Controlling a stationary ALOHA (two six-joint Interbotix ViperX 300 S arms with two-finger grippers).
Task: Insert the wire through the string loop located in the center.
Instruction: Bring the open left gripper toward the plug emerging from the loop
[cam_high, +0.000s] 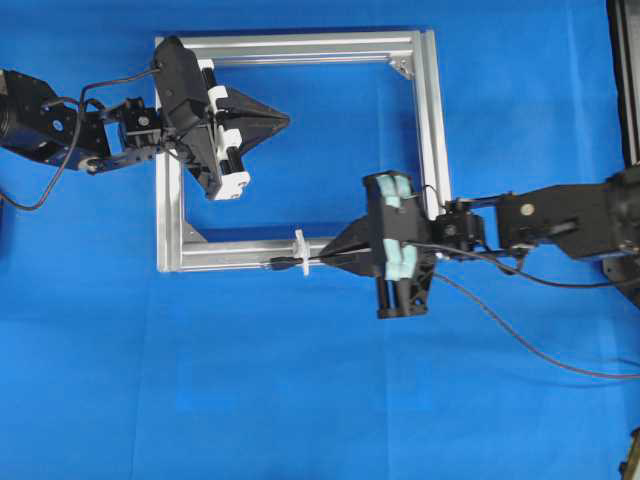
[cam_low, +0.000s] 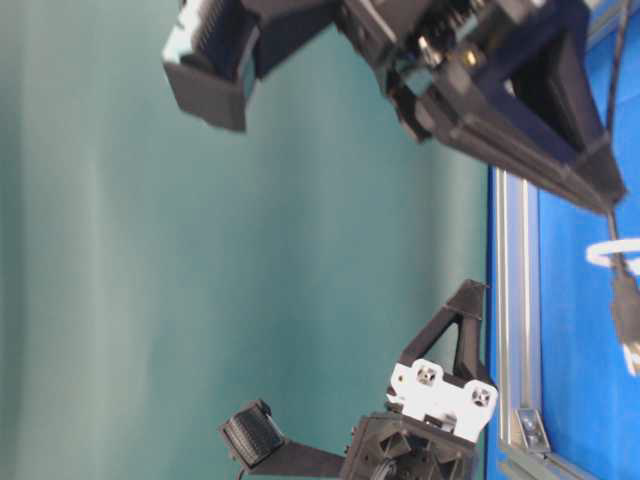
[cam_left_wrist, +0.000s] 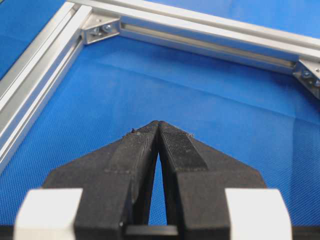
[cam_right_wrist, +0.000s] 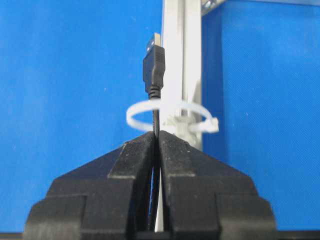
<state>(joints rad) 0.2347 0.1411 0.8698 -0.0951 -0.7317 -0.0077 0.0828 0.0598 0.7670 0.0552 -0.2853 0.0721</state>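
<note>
My right gripper (cam_right_wrist: 157, 134) is shut on the wire (cam_right_wrist: 156, 117) just behind its dark plug (cam_right_wrist: 154, 65). The wire runs through the white string loop (cam_right_wrist: 135, 111) on the near rail of the aluminium frame (cam_right_wrist: 182, 60), and the plug sticks out on the far side. In the overhead view the plug (cam_high: 281, 265) lies left of the string loop (cam_high: 300, 248), with the right gripper (cam_high: 322, 260) just right of it. My left gripper (cam_high: 286, 121) hovers shut and empty inside the frame's upper left part. Its fingertips (cam_left_wrist: 167, 131) meet over blue cloth.
The square silver frame (cam_high: 430, 130) lies on a blue cloth, with metal brackets (cam_left_wrist: 100, 27) in its corners. Black cables (cam_high: 540, 350) trail from the right arm toward the right edge. A dark strip (cam_high: 625, 60) borders the table at upper right.
</note>
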